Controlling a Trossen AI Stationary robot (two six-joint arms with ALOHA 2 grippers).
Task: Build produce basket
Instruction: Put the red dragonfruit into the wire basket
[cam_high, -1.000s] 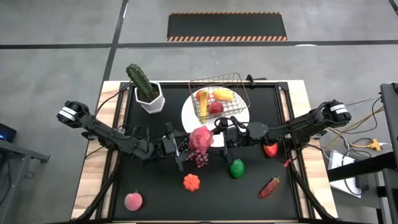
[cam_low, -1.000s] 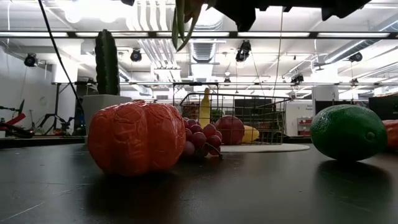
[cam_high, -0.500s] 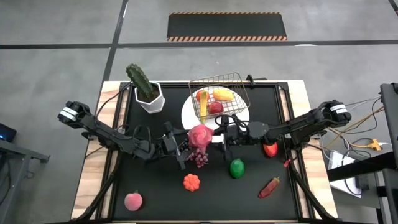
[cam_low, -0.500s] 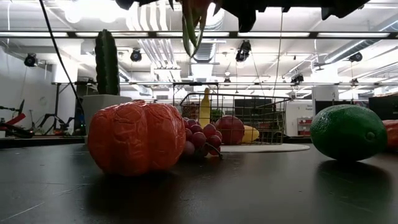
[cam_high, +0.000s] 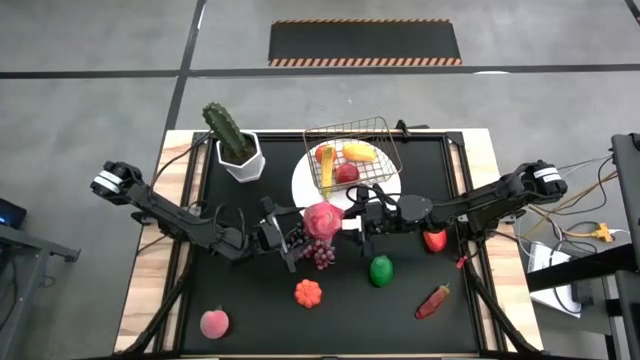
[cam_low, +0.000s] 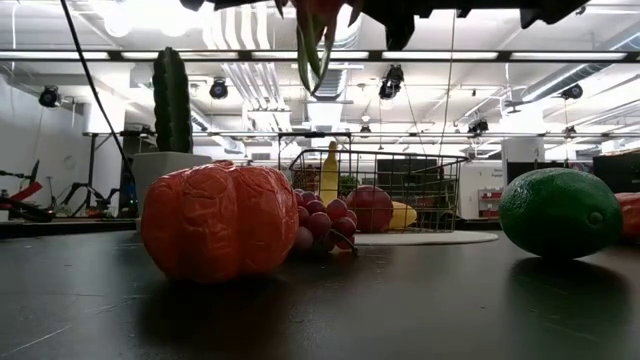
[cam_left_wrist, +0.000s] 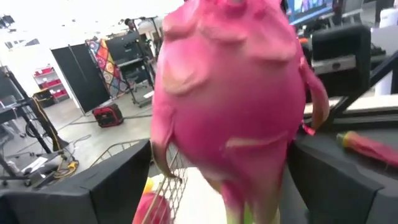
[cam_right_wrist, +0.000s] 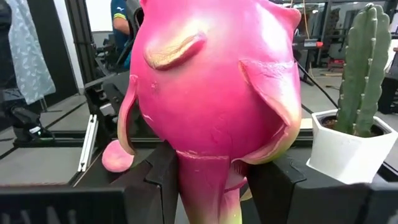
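Black table (cam_high: 250, 310): cactus pot (cam_high: 240, 157), white plate (cam_high: 305, 185), grapes (cam_high: 322, 255), orange pumpkin (cam_high: 308, 293), green lime (cam_high: 380, 270), peach (cam_high: 214, 323), chili (cam_high: 433, 301).

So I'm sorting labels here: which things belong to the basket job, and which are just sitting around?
Job: basket; dragon fruit between both grippers; grapes; lime; orange pumpkin; peach; chili.

Lying about: cactus pot; white plate under the basket.
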